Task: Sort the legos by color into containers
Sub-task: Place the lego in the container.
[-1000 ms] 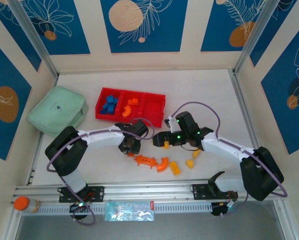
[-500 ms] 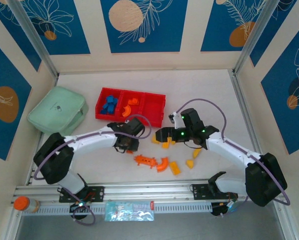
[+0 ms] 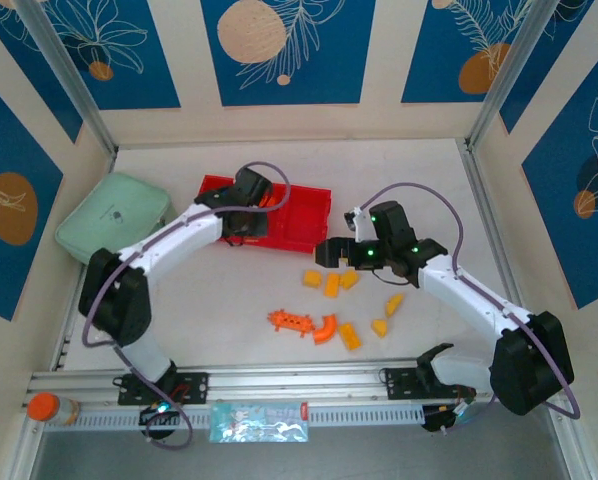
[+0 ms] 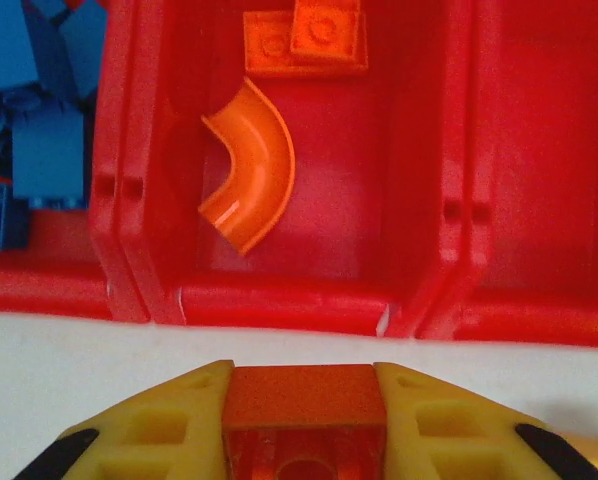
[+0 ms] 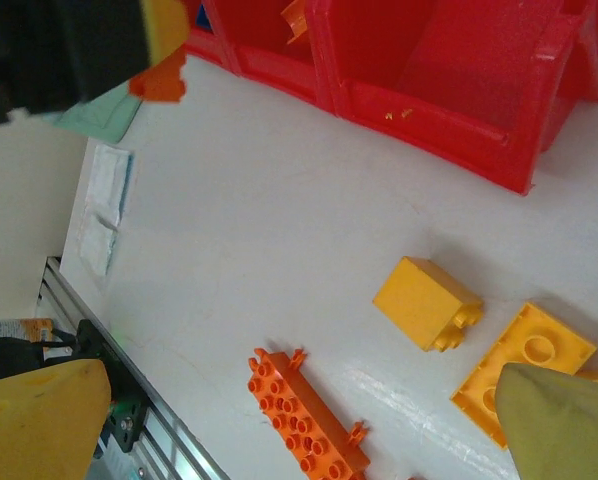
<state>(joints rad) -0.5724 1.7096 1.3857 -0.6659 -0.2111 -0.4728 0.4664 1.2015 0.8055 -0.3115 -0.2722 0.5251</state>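
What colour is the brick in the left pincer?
The brick is orange; best in left wrist view.

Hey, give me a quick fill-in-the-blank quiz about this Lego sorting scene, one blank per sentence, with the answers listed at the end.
1. The brick held in the left gripper is coloured ___.
2. The bricks in the left compartment of the red tray are all ___.
3. The curved orange piece lies in the tray's ___ compartment.
4. The right gripper, near the yellow bricks on the table, has its jaws ___.

Missing words: orange, blue, middle, open.
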